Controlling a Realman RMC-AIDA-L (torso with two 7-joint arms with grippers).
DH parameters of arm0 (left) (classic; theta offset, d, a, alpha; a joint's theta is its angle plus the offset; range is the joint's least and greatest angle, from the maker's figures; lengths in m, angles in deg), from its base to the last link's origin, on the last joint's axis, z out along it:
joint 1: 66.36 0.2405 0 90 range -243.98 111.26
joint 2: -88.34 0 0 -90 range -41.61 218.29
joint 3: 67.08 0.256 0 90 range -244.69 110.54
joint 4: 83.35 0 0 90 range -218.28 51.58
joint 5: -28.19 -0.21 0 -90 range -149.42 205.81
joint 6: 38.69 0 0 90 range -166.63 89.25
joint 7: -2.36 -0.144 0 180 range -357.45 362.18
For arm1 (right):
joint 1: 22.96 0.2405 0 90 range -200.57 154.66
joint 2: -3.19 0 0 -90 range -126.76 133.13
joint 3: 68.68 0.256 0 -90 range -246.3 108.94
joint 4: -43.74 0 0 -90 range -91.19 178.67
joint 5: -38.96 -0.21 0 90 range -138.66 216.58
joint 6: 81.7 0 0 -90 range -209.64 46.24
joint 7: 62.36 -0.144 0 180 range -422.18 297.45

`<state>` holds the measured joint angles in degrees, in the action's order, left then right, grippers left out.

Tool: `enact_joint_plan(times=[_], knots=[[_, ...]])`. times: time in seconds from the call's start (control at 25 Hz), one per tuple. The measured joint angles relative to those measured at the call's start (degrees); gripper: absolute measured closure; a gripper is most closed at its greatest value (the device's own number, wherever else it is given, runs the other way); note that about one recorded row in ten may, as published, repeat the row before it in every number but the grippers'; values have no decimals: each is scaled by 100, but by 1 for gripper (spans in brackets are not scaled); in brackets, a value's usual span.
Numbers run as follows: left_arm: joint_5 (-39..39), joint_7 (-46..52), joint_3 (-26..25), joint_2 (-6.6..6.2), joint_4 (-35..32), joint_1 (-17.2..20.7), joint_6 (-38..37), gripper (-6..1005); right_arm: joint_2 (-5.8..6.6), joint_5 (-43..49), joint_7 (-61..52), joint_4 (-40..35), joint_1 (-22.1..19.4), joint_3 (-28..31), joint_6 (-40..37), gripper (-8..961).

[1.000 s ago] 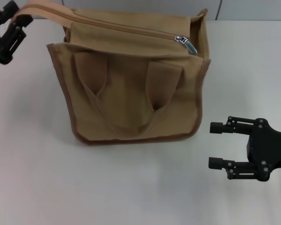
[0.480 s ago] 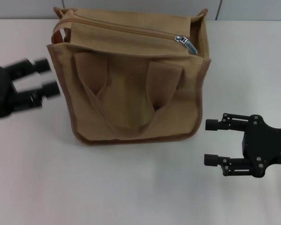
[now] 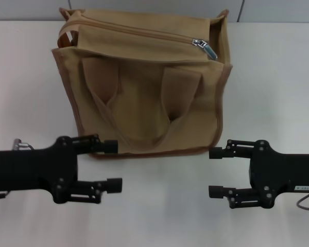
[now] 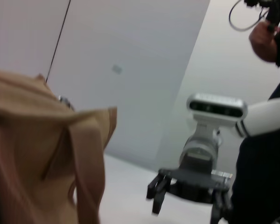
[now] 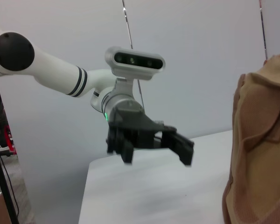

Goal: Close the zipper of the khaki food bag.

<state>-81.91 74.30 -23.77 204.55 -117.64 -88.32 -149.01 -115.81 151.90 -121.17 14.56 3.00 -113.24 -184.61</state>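
Black and angular, the left gripper (image 3: 113, 165) hovers low at the near left of the white table (image 3: 278, 72), its two fingers spread apart with nothing between them; the upper fingertip sits just at the bag's near bottom edge, while the lower one has bare tabletop around it. Open table lies to the left of the bag and along the whole near strip between the two grippers. Centre and far stands the bag (image 3: 144, 87), a boxy tan canvas tote with darker brown trim along its edges and a soft, slightly creased front face where one loop handle hangs flat in a U. Its far edge sits close to the wall at the table's back. Across the top panel the zipper (image 3: 139, 32) runs as a long line from the far left corner toward the right, slanting a little nearer as it goes, and the line looks drawn together along its length. The shiny silver pull tab (image 3: 205, 48) lies at the right end, pointing right and slightly near. At the near right, the right gripper (image 3: 214, 172) mirrors the left one, fingers apart and empty, clear of the bag's near right corner, with free table on its far side.
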Motion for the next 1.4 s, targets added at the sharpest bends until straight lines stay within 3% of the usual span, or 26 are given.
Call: enact_joint_plan(times=[0.36, 1.4], knots=[[-530, -506, 13, 45, 432, -129, 504, 153, -6, 0, 262, 437, 131, -104, 367, 193], [-608, -576, 20, 33, 459, -113, 531, 153, -9, -1, 271, 458, 173, -106, 395, 193]])
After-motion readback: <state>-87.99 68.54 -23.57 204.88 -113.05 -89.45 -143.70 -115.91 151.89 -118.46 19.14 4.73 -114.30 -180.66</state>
